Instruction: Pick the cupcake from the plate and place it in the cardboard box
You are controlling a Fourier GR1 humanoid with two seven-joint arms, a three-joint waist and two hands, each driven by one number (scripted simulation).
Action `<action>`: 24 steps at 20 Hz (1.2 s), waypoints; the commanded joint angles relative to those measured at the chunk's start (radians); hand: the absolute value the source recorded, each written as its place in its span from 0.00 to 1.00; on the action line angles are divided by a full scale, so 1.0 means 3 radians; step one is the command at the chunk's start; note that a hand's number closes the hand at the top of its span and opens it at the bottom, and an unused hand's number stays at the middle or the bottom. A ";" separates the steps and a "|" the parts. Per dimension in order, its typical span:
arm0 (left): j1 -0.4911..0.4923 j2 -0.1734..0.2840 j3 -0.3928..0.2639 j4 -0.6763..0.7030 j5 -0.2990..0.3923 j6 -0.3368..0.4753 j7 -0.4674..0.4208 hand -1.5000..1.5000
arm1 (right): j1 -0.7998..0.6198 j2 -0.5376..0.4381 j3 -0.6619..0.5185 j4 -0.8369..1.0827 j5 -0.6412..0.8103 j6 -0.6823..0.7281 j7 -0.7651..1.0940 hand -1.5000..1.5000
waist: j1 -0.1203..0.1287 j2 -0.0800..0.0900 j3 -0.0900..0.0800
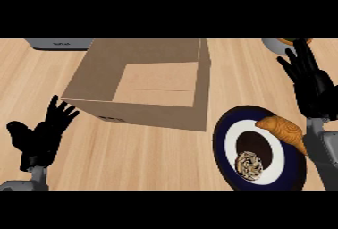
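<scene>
grey appliance (59, 43) cut by top edge | bowl (280, 44) part hidden, contents unclear

Light wooden counter (152, 152) bearing an open cardboard box (142, 85), a dark-rimmed plate (228, 123), a grey appliance (59, 44).

Head view. Left hand (41, 136), lower left: black, fingers straight and spread, pointing up and slightly right, thumb set apart to the left; nothing held. Its grey forearm (25, 181) enters from the lower edge. Right hand (311, 87), right edge: black, fingers straight and fanned upward, back of the hand visible; nothing held. Its grey forearm (323, 152) rises from the lower right corner.
</scene>
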 commanded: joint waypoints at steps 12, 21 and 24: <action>0.0104 0.0046 -0.0245 -0.0028 -0.0719 0.0232 -0.0302 0.50 | 0.0982 0.0559 0.0253 -0.0277 0.0413 -0.0250 -0.1033 0.00 | -0.0011 -0.0100 0.0048; 0.0000 -0.0031 -0.0252 -0.0036 -0.0834 0.0221 -0.0183 0.50 | 0.1136 -0.0681 0.0362 -0.0400 0.1148 0.0505 -0.0949 0.00 | -0.0011 -0.0098 0.0039; 0.0038 0.0060 -0.0148 -0.0039 -0.0794 0.0163 -0.0254 0.50 | 0.1098 -0.1029 0.0492 -0.0630 0.1286 0.0770 -0.0498 0.00 | 0.0013 -0.0106 0.0035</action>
